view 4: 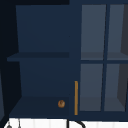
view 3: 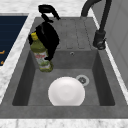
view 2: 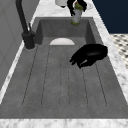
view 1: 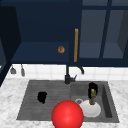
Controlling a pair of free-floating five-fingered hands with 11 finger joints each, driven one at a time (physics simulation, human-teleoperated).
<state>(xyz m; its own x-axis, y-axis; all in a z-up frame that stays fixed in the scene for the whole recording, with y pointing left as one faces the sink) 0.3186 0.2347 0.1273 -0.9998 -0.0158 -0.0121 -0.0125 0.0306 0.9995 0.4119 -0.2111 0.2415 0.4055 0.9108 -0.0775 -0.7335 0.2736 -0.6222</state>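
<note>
My right hand (view 1: 93,87) is shut on an olive-green bottle (view 1: 93,97) with a yellow cap, held upright over the sink basin (view 1: 107,100). In the right side view this hand (view 3: 48,37) wraps the bottle (view 3: 42,56) near its neck and label. Below it a white plate (view 1: 90,109) lies on the basin floor (view 3: 66,91). My left hand (view 1: 42,97) hovers over the ribbed drainboard (view 1: 30,105) with relaxed fingers, holding nothing; it appears in the left side view (view 2: 89,54) too.
A large red ball (view 1: 67,115) overlaps the sink's front edge in the front view only. The black faucet (view 1: 67,75) stands behind the basin. Above, an open dark-blue cabinet holds a small brown object (view 4: 61,103) beside an orange door handle (view 4: 76,97).
</note>
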